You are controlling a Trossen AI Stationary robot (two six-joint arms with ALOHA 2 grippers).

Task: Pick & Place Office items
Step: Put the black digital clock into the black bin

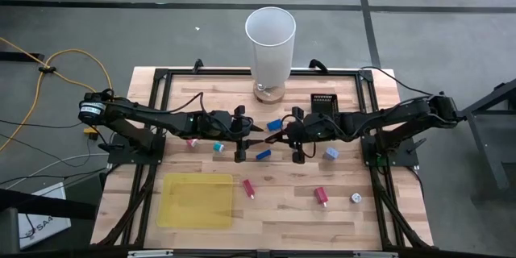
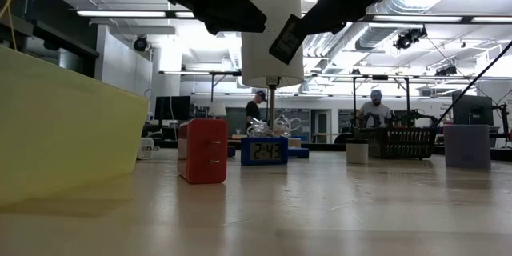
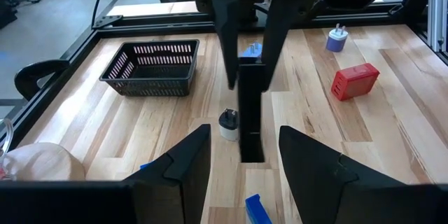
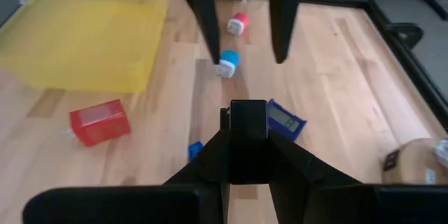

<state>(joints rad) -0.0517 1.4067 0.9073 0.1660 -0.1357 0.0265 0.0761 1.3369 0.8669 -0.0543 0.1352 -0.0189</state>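
Observation:
My right gripper is shut on a dark oblong piece, held above the middle of the table. My left gripper faces it from the table's left, open, with nothing between its fingers. The piece's free end points at that gap; no touch shows. On the boards lie more office items: a red block, a blue clock, a teal-capped piece, a red-capped one, a lilac plug and a whitish round piece. My right gripper pinches the dark piece between its two fingers, by the end nearest the wrist. The fingers come from the table's right, slanting a little downward, and lie along the piece. The piece sticks out ahead of them toward my left gripper, lifted clear of the table.
A tall white cylinder stands at the far edge, a black basket to its right. A yellow bin stands near left. A second red piece lies near right. People show in the room beyond the table.

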